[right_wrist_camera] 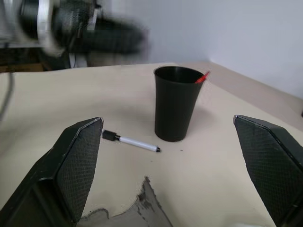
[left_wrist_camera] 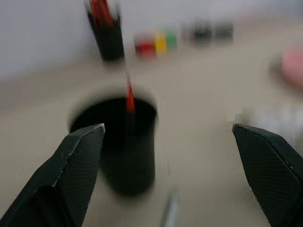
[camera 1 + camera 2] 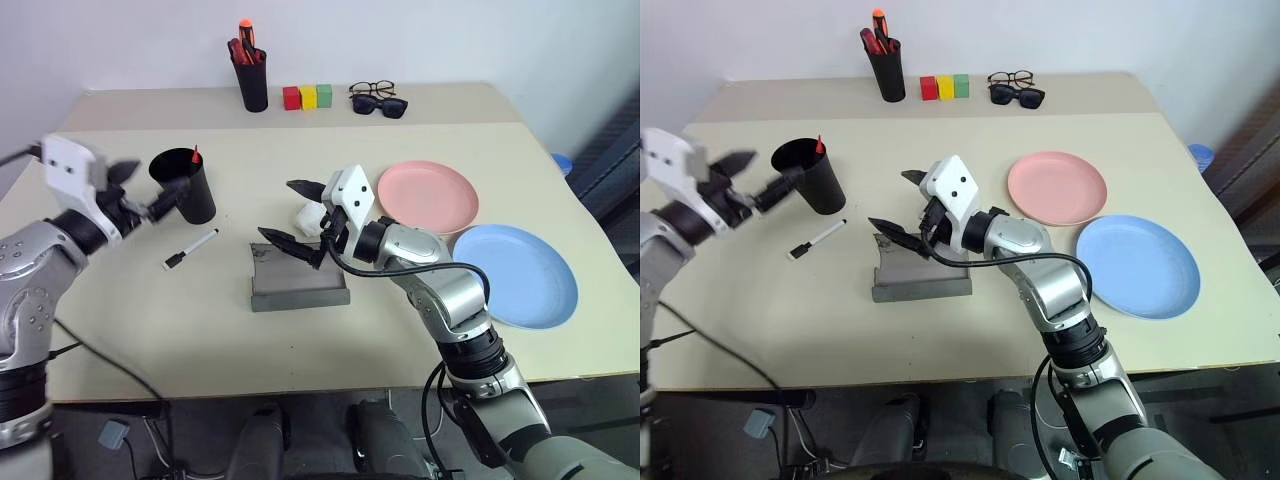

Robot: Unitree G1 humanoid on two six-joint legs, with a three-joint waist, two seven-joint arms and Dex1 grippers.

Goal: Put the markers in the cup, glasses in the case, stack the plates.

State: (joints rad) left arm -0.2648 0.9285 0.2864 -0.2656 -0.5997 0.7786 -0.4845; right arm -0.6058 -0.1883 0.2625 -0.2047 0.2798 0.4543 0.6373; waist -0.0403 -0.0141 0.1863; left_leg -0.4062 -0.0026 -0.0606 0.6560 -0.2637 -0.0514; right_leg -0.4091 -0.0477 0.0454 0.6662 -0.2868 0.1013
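The black cup (image 3: 185, 185) stands left of centre with a red marker (image 3: 195, 154) poking over its rim. A white marker (image 3: 190, 249) lies on the table just in front of it. My left gripper (image 3: 148, 188) is open beside the cup's left side, holding nothing. The grey case (image 3: 298, 278) lies in the middle, and my right gripper (image 3: 295, 215) hovers open above its far end. The pink plate (image 3: 428, 196) and blue plate (image 3: 520, 274) lie side by side at the right. The wire-framed glasses (image 3: 372, 89) rest at the back.
A slim black pen pot (image 3: 250, 80) with red and orange pens stands at the back, with red, yellow and green blocks (image 3: 307, 97) and black sunglasses (image 3: 380, 105) to its right. The table's front edge (image 3: 300, 385) runs well below the case.
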